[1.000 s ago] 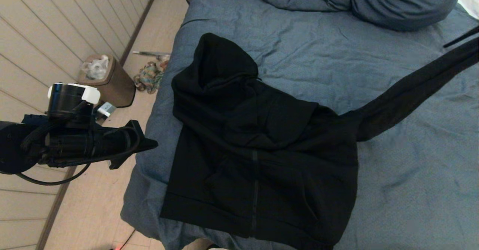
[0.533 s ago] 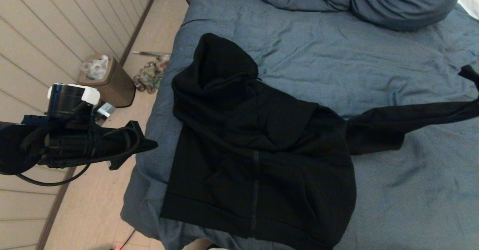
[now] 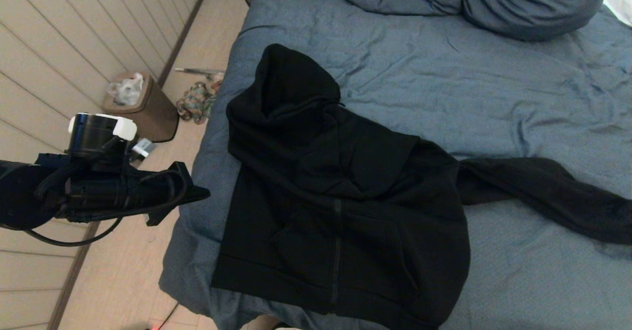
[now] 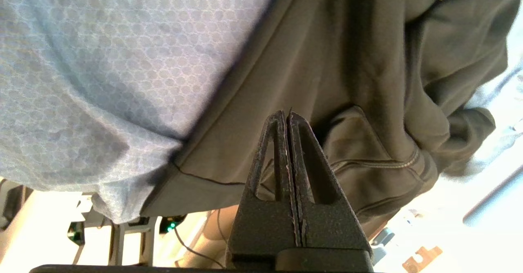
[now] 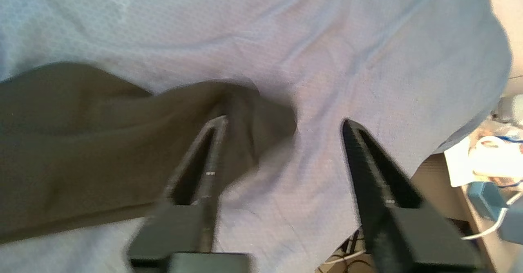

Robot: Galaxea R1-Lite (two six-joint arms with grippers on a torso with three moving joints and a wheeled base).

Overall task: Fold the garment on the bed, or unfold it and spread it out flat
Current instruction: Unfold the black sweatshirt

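The garment was seen as thick, matt black cloth, its zipper faintly glossy. The bed was covered in wrinkled, matt slate-blue cloth, finely textured with a honeycomb weave. The left hand and right hand were shown in rough, grainy black plastic. At nine o'clock, pale wood-look flooring was seen, smooth and matt.
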